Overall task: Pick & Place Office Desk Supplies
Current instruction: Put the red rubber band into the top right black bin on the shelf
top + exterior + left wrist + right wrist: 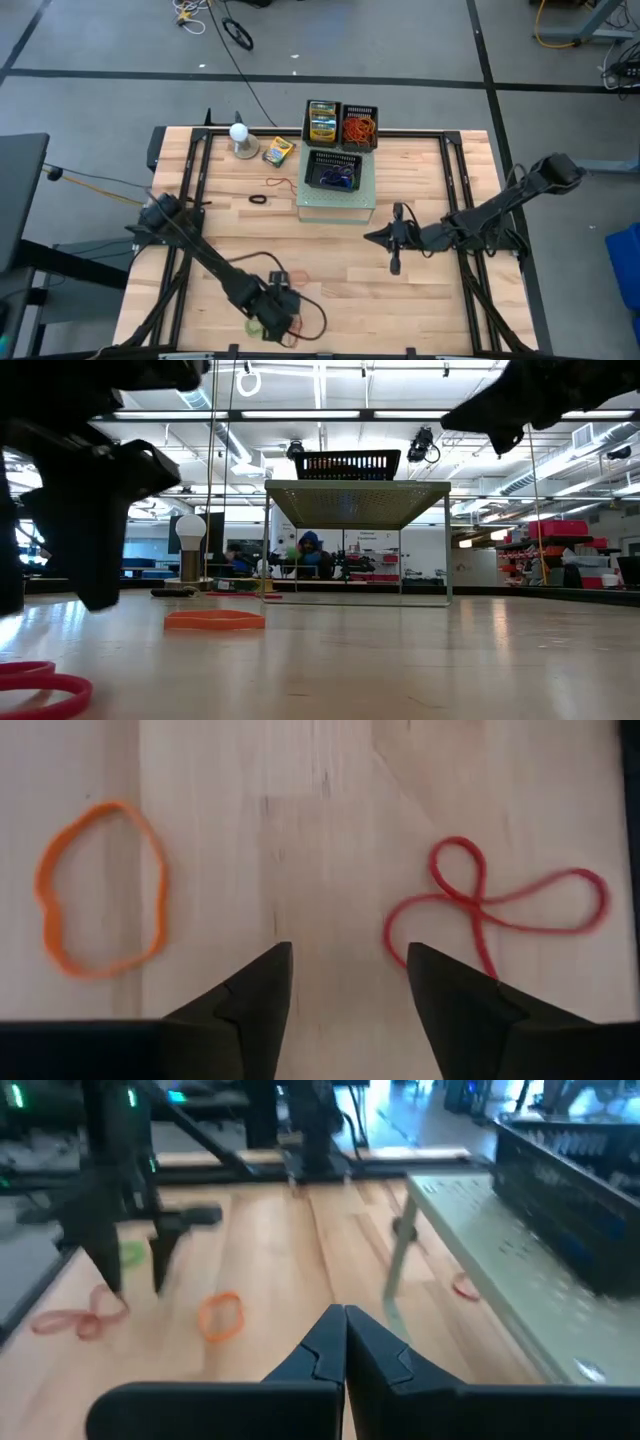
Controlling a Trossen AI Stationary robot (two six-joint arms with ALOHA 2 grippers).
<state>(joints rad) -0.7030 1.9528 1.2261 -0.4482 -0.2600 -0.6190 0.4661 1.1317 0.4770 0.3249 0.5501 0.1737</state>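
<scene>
between orange band (98, 888) and red band (490, 912), left hand (349, 970)

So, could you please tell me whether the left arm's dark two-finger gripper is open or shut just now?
Open. The left gripper shows bare wooden table between its fingers, with nothing held; an orange rubber band and a red one lie either side.

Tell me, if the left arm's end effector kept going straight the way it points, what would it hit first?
Probably bare table. The open left end effector aims between the orange rubber band and the red rubber band, touching neither.
</scene>
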